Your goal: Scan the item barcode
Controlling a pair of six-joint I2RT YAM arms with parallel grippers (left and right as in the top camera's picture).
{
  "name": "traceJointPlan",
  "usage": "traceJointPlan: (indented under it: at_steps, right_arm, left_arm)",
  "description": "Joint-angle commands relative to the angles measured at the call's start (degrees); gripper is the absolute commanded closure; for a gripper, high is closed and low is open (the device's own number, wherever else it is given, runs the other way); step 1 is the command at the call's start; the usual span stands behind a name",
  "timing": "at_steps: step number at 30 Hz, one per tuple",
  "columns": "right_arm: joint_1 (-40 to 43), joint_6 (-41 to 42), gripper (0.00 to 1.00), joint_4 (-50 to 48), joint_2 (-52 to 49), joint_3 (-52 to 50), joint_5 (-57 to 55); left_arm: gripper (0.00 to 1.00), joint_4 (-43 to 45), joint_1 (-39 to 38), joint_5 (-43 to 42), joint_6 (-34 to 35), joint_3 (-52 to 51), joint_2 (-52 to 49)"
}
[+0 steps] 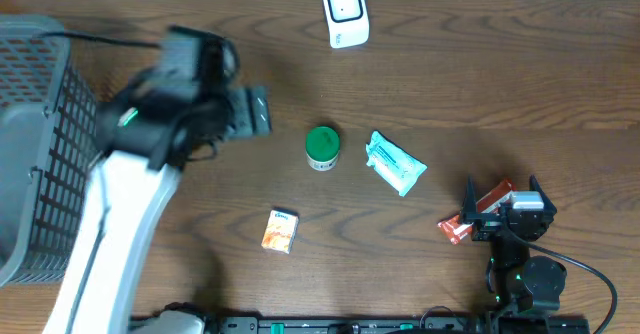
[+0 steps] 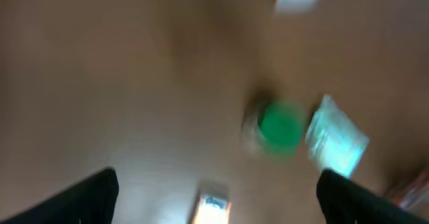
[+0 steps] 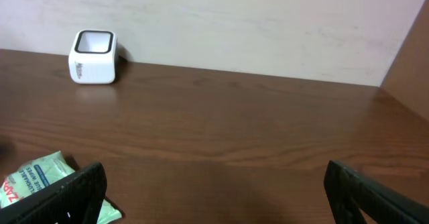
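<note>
**Table stock at the moment of record: both claws empty**

Scanner [image 1: 345, 13] – white, small and upright. It stood at the far edge of the wooden table [image 1: 480, 84], close to the pale wall [image 3: 268, 23].

Green-lidded jar [image 1: 322, 147] – upright near the middle of the table and free of both claws.

Teal packet [image 1: 395, 163] – lay flat just right of the jar, apart from it, with its printed face up.

Orange box [image 1: 281, 230] – lay flat on the near side of the jar, well apart from it.

Basket [image 1: 45, 144] – dark mesh, at the table's left edge; its contents could not be made out.

Left gripper [image 1: 258, 111] – hung over bare table to the left of the jar. Its wrist view was blurred, yet the two dark fingers [image 2: 94, 194] stood wide apart at the lower corners with nothing clamped between them.

Right gripper [image 3: 214, 194] – at the near right corner, facing the pale wall, with the scanner off to the left. The jaws were spread wide with only bare table between them, and the teal packet showed beside the left finger.

Red-and-orange shape [image 1: 455, 228] – seen from overhead at the right gripper. It could not be told whether it was part of the rig or a loose item.
</note>
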State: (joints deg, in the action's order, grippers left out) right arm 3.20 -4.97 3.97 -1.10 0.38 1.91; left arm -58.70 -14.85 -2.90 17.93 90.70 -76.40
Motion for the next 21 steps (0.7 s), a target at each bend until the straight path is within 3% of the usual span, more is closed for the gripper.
traceJointPlan:
  at_steps: [1, 6, 11, 14, 17, 21]
  right_arm:
    - [0.09, 0.66, 0.01, 0.17, 0.02, -0.07, 0.09]
    - [0.09, 0.66, 0.01, 0.17, 0.02, -0.07, 0.09]
    - [0.11, -0.37, 0.01, -0.66, 0.02, -0.07, -0.37]
    - [0.09, -4.42, 0.01, -2.1, 0.02, -0.07, -0.31]
    - [0.15, -3.32, 0.01, -1.77, -0.02, -0.04, -0.35]
    - [0.13, 14.64, 0.01, -8.02, -0.09, 1.9, 10.38]
  left_arm:
    - [0.05, 9.51, -0.11, 7.32, -3.08, 2.71, 9.62]
    - [0.05, 30.27, 0.04, 8.92, -10.23, 2.71, 17.49]
    - [0.05, 38.93, 0.04, 15.72, -21.33, 2.71, 19.78]
    - [0.05, 39.45, 0.04, 22.51, -29.14, 2.78, 21.11]
    - [0.05, 34.6, 0.04, 24.65, -34.1, 2.78, 23.02]
    - [0.05, 25.99, 0.04, 24.63, -36.28, 2.75, 24.9]
